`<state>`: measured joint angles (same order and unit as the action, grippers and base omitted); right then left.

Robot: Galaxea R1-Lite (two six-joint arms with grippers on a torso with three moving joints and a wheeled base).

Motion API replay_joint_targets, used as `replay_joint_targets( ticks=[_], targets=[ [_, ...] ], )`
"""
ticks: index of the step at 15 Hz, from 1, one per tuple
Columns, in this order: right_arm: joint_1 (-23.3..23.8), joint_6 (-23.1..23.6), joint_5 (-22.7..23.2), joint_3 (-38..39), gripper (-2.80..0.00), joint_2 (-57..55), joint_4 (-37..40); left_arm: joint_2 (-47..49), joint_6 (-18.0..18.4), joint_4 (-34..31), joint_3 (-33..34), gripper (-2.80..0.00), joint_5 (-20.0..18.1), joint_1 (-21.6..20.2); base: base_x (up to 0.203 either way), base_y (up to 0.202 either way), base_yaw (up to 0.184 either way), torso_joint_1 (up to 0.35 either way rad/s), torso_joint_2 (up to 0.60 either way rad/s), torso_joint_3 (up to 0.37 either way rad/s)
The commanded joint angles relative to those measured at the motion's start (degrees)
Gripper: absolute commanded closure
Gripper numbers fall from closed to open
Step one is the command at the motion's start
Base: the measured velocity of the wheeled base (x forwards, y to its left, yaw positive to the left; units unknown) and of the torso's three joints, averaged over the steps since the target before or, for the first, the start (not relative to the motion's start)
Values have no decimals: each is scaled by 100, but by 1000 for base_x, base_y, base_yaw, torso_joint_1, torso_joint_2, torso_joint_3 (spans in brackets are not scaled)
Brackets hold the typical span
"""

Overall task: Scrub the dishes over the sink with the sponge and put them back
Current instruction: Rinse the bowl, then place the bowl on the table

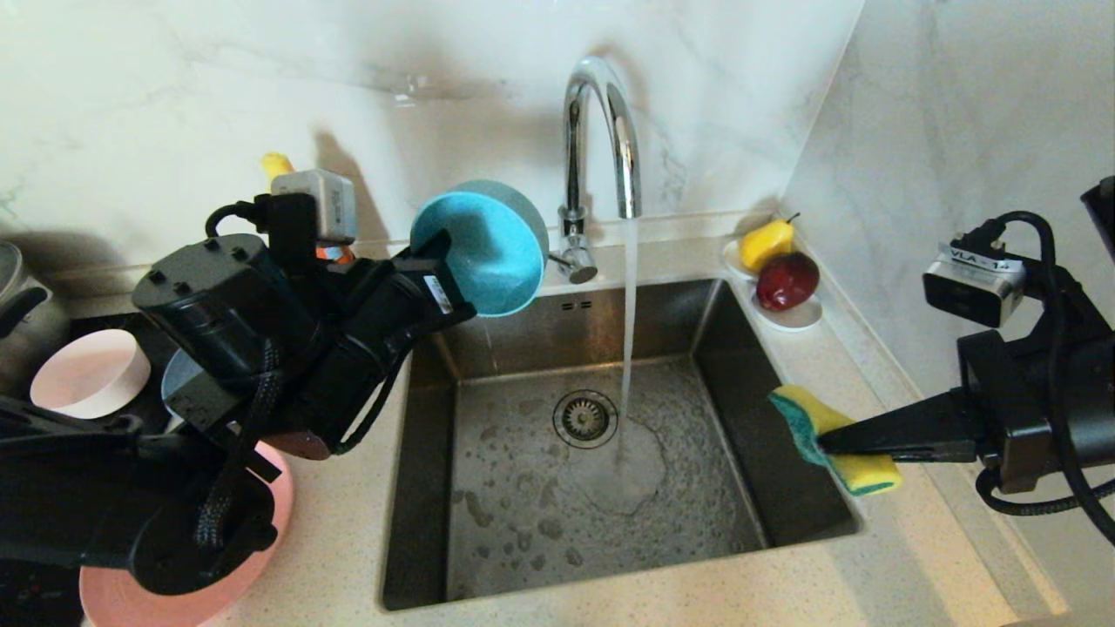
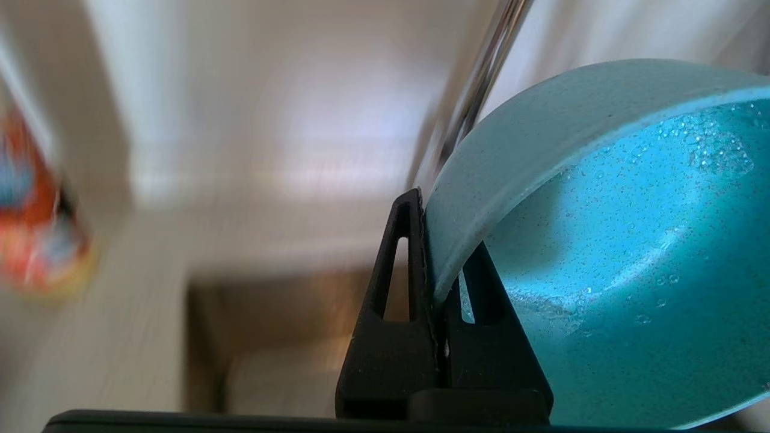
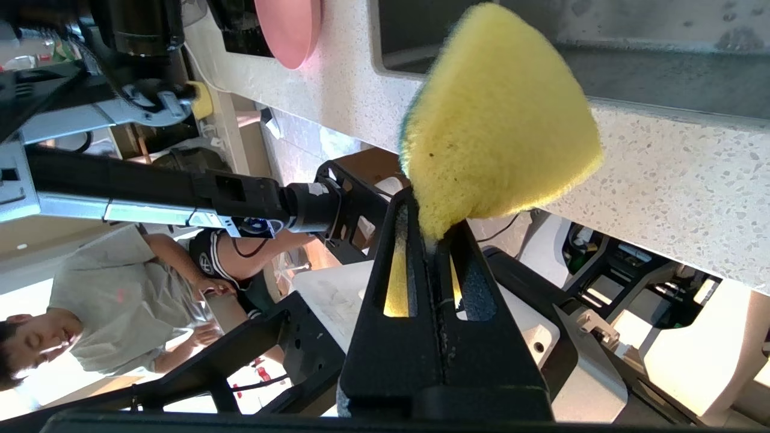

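— Sponge (image 1: 834, 440): soft and squashy, pinched near its middle by the right gripper (image 1: 823, 441) above the sink's (image 1: 610, 488) right rim.
— Farther back, the teal bowl (image 1: 483, 244)?
— Wet, likely slippery; the left gripper (image 1: 444, 261) clamps its rim left of the faucet (image 1: 601, 148).

Teal bowl (image 1: 488, 252) tipped on edge above sink (image 1: 601, 453); bent yellow-green sponge (image 1: 832, 440) over its right rim

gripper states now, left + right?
Left gripper: shut on the teal bowl's rim.
Right gripper: shut on the sponge.
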<state>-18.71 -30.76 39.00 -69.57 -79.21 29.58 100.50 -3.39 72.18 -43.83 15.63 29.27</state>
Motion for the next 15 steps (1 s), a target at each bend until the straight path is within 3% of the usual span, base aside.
replay_joint_targets(
  ticks=[1, 3, 5, 7, 8, 11, 15],
  targets=[
    [51, -18, 20, -4, 0, 125, 22, -566, -291, -2711, -377, 0, 12, -168, 0, 0, 0, 0, 0, 0],
    [174, -9, 20, -4, 0, 107, 30, -905, -738, -5095, -1103, 0, 13, -331, 0, 0, 0, 0, 0, 0],
    [222, -9, 20, 14, 0, 71, 24, -1143, -1339, -7540, -2321, 0, -11, -576, 0, 0, 0, 0, 0, 0],
    [277, -9, 20, 81, 0, 55, 13, -1339, -1862, -9520, -3322, 0, -262, -1048, 0, 0, 0, 0, 0, 0],
    [327, -3, 11, 91, 0, 47, 13, -1420, -2090, -10269, -3724, 0, -475, -1480, 0, 0, 0, 0, 0, 0],
    [478, 11, 20, 157, 0, -10, 13, -1469, -2607, -11501, -4407, 0, -831, -2620, 0, 0, 0, 0, 0, 0],
    [640, 96, 20, 260, 0, -227, 4, -1516, -2731, -11825, -4528, 0, -1167, -4394, 0, 0, 0, 0, 0, 0]
  ],
)
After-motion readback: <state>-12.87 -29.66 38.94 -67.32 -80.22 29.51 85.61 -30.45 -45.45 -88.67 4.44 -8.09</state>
